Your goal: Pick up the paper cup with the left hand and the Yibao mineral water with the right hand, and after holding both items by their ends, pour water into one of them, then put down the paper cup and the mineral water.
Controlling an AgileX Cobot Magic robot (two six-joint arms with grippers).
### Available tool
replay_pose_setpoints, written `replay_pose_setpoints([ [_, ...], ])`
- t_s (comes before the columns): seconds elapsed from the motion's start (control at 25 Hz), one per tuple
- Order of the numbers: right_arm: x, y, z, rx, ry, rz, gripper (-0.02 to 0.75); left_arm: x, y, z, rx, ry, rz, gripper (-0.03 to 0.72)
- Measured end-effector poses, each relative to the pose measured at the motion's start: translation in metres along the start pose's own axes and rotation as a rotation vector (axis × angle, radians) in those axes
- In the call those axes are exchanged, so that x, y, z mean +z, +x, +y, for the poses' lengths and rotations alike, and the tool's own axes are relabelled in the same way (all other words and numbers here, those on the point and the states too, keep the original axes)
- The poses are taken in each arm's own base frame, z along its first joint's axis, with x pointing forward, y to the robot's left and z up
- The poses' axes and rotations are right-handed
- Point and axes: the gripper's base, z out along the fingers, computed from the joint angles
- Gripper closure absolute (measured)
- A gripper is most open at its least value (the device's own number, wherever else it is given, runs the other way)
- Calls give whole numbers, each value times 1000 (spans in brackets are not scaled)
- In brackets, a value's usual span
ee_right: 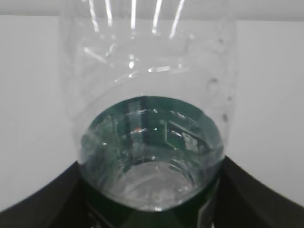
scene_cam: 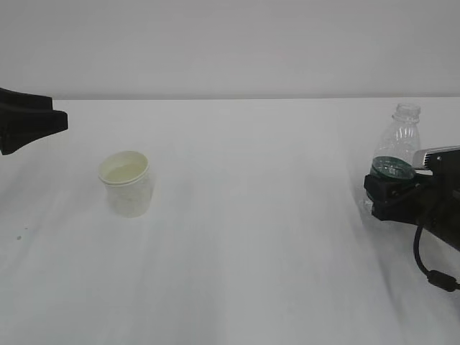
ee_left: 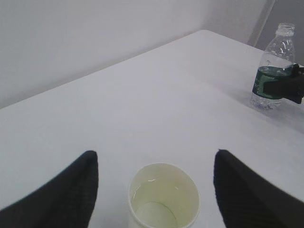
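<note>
The white paper cup point(scene_cam: 126, 183) stands upright on the table, left of centre, with glints of clear liquid inside. My left gripper point(scene_cam: 43, 122) hangs at the far left, well apart from the cup. In the left wrist view it point(ee_left: 155, 154) is open, with the cup point(ee_left: 164, 197) low between its spread fingers, untouched. The Yibao mineral water point(scene_cam: 402, 136) stands upright and capless at the right. My right gripper point(scene_cam: 392, 183) is open around its green label; both fingers flank the bottle point(ee_right: 152, 95) in the right wrist view point(ee_right: 151, 164). The bottle point(ee_left: 278, 57) also shows in the left wrist view.
The white table point(scene_cam: 251, 251) runs back to a pale wall. A black cable point(scene_cam: 431, 269) hangs from the right arm near the table's right edge.
</note>
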Motion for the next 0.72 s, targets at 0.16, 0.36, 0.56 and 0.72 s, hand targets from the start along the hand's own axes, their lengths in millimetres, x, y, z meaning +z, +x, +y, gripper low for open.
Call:
replay_pose_setpoints([
  [0.16, 0, 0, 0, 0, 0, 0, 250, 0, 0, 0, 0, 0, 0, 150],
  [0.36, 0, 0, 0, 0, 0, 0, 250, 0, 0, 0, 0, 0, 0, 150],
  [0.56, 0, -1, 0, 0, -4, -6, 185, 0, 0, 0, 0, 0, 0, 150],
  [0.72, 0, -1, 0, 2, -4, -11, 97, 0, 0, 0, 0, 0, 0, 150],
])
